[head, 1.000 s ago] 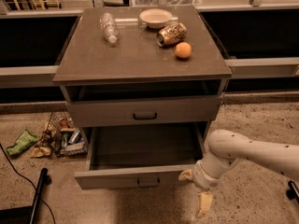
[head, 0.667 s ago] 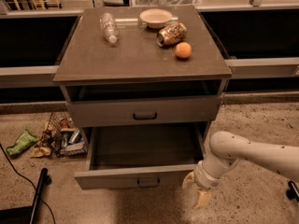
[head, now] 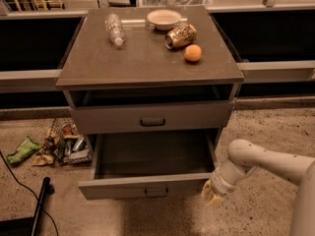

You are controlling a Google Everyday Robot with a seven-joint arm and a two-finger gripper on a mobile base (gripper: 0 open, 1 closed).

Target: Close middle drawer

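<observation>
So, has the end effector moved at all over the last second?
Yes. The cream end effector has moved up in the view, closer to the right front corner of the pulled-out grey middle drawer, which has not shifted.

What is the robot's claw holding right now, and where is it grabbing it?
Nothing seems held. The claw sits low beside the right front corner of the open middle drawer, away from its handle; whether it touches is unclear.
</observation>
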